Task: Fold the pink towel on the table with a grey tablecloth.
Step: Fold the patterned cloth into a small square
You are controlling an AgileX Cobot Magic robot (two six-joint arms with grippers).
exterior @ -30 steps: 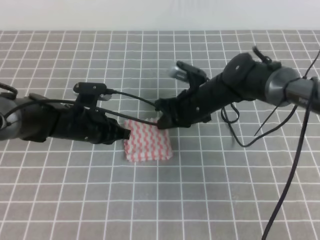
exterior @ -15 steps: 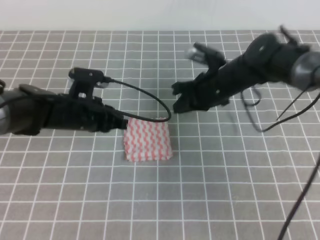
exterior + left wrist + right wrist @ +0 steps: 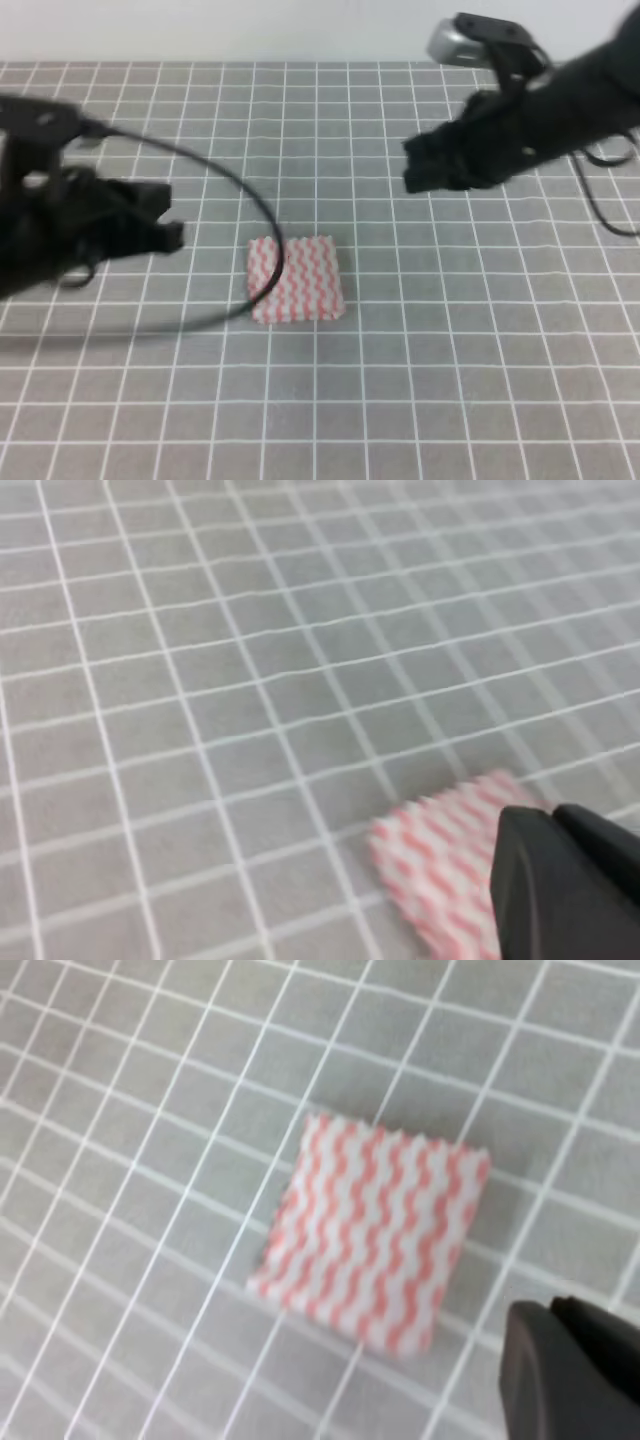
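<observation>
The pink towel (image 3: 298,279) lies folded into a small rectangle on the table with a grey tablecloth (image 3: 420,360), with no gripper touching it. My left gripper (image 3: 170,228) is well to its left, raised and blurred. My right gripper (image 3: 416,172) hovers above and to the right of it. The left wrist view shows the towel (image 3: 440,855) just beyond the closed fingertips of the left gripper (image 3: 552,818). The whole towel (image 3: 375,1230) appears in the right wrist view, with the right gripper (image 3: 548,1308) shut and empty at the lower right.
A black cable (image 3: 262,225) from the left arm loops across the towel's left part. The grid cloth (image 3: 330,120) runs to a pale back wall (image 3: 250,30).
Both arms have pulled away from the towel: the left one went left, the right one up and to the right. The towel has stayed in place.
</observation>
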